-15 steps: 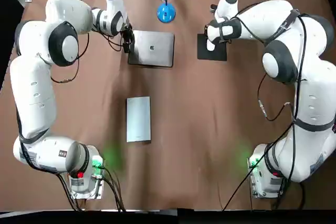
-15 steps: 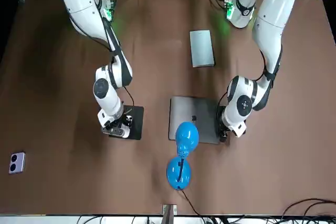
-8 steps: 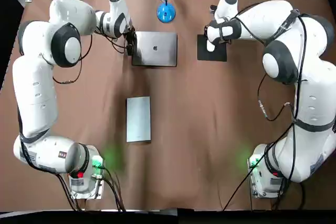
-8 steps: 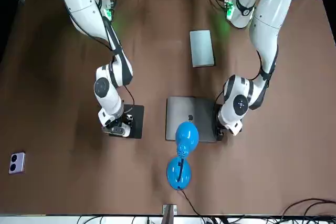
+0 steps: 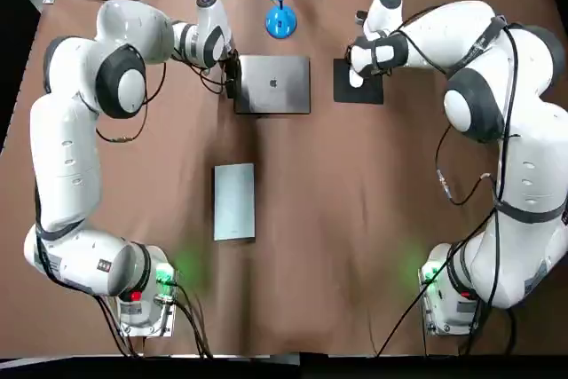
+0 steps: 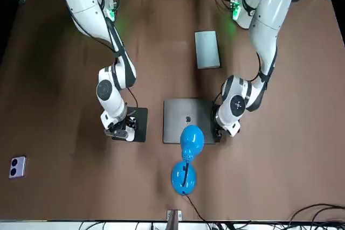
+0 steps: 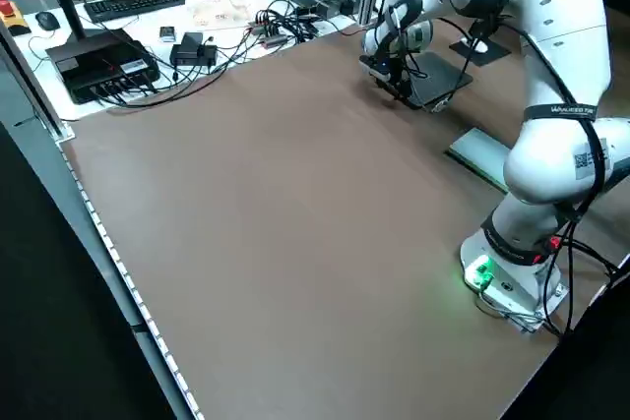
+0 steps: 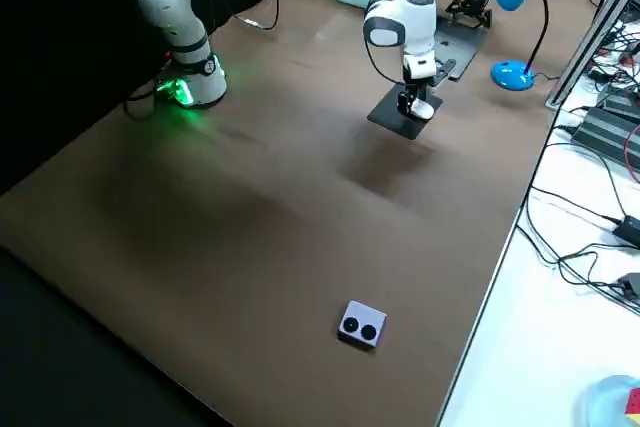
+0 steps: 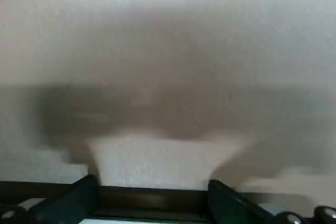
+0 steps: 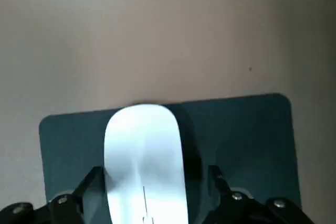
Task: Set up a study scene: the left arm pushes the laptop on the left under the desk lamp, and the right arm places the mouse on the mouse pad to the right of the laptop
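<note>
The closed grey laptop (image 5: pixel 273 83) lies just in front of the blue desk lamp's base (image 5: pixel 280 22); in the front view the lamp head (image 6: pixel 190 139) overlaps its far edge (image 6: pixel 186 121). My left gripper (image 5: pixel 232 79) is low at the laptop's left edge, fingers (image 9: pixel 86 193) apart, against that edge. The white mouse (image 10: pixel 144 156) rests on the black mouse pad (image 10: pixel 236 129) right of the laptop. My right gripper (image 5: pixel 358 77) hovers low over it, open, one finger (image 10: pixel 214 178) on either side of the mouse.
A grey flat slab (image 5: pixel 234 201) lies mid-table, nearer the bases. A small two-button box (image 6: pixel 17 167) sits near the table's far right corner. Cables and power strips (image 7: pixel 197 46) line the white bench beyond the far edge.
My left gripper has slid to the right with the laptop ahead of it, so the laptop now sits closer under the lamp. The right arm and the mouse have not moved.
</note>
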Robot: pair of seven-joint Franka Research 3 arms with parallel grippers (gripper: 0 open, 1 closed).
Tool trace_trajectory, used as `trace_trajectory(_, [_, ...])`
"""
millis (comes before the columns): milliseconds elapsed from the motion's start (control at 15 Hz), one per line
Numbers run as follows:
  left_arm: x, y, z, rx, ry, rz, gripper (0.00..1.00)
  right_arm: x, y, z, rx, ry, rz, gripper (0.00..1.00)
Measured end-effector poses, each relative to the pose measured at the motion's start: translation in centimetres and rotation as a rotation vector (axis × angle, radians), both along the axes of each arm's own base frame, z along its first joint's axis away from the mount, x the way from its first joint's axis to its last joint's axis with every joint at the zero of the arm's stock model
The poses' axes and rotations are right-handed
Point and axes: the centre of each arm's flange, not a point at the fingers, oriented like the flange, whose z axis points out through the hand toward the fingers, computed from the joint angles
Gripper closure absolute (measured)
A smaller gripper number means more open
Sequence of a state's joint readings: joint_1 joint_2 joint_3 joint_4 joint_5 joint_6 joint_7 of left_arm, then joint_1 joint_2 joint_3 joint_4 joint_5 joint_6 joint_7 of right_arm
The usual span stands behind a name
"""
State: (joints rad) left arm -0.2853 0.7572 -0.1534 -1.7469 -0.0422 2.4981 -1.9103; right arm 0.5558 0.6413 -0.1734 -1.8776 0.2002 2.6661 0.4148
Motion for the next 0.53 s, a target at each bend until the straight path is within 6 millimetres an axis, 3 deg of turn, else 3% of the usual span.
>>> trace_trajectory(267, [-0.2,-1.7,-0.2,-0.007,-0.001,0.008,0.00,1.6,-1.2,2.7,0.011,-0.038,-0.025,0.01])
trace_trajectory(533, [0.0,-1.9,-0.1,-0.012,-0.002,0.019,0.00,3.5,-5.3,8.6,0.022,0.000,-0.035,0.00])
